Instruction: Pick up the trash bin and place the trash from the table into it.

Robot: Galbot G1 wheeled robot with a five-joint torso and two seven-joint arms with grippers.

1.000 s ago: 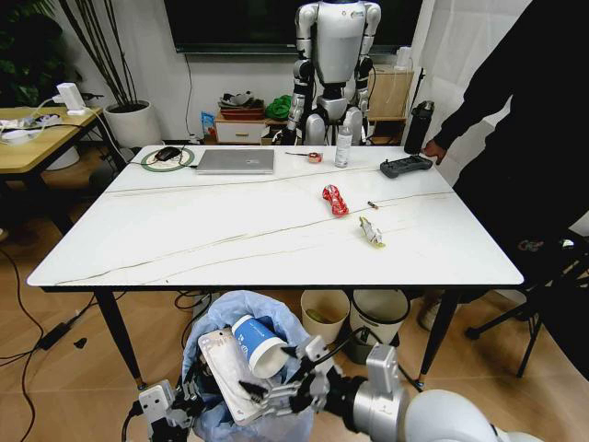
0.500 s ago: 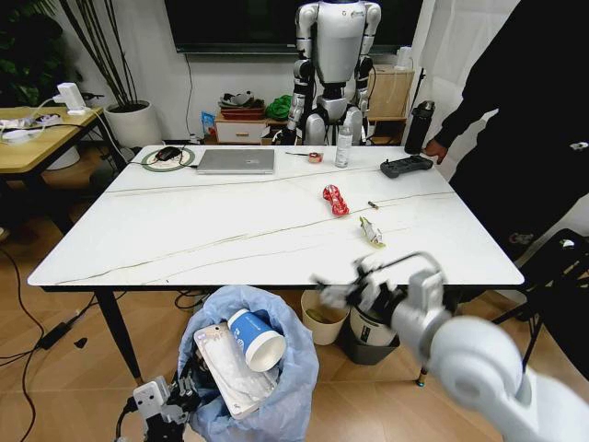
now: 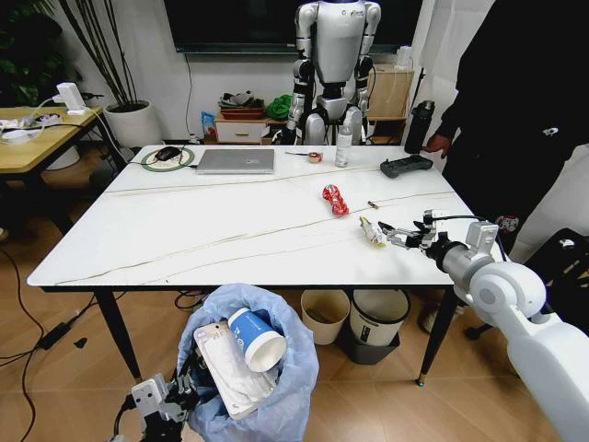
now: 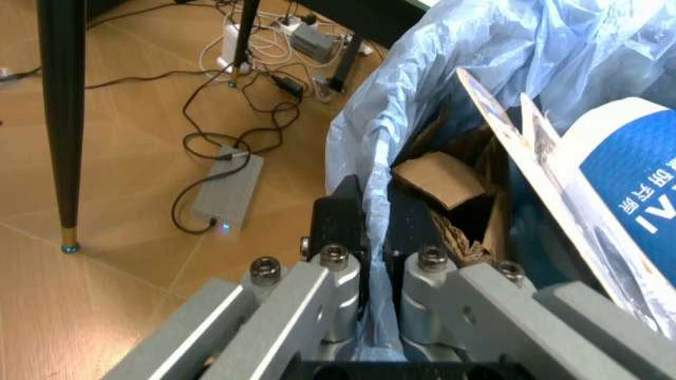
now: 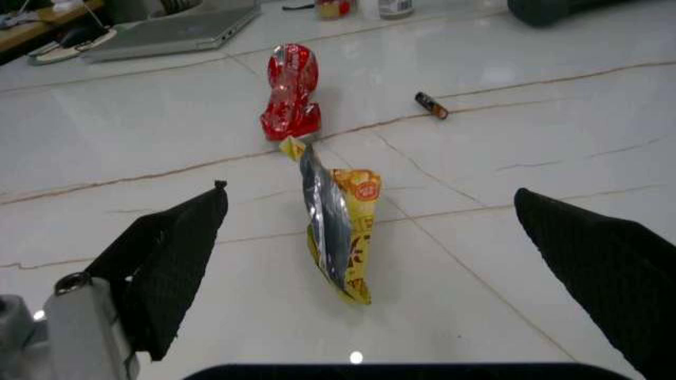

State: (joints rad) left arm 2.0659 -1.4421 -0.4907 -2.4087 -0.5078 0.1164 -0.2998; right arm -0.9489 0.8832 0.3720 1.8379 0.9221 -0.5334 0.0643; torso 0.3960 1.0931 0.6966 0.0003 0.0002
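Head view has the right gripper (image 3: 388, 232) stretched over the table (image 3: 230, 239), fingers spread wide, just short of the yellowish wrapper (image 3: 371, 231) lying toward the right-hand edge. The crushed red can (image 3: 335, 199) sits a little further in, with bare marble around both. Below the near edge, the trash bin (image 3: 276, 405) hangs beneath tabletop level, its blue liner pinched between the closed fingers of the left gripper (image 4: 378, 273). A paper cup (image 3: 258, 341) and white pouch (image 3: 225, 373) poke out of its mouth.
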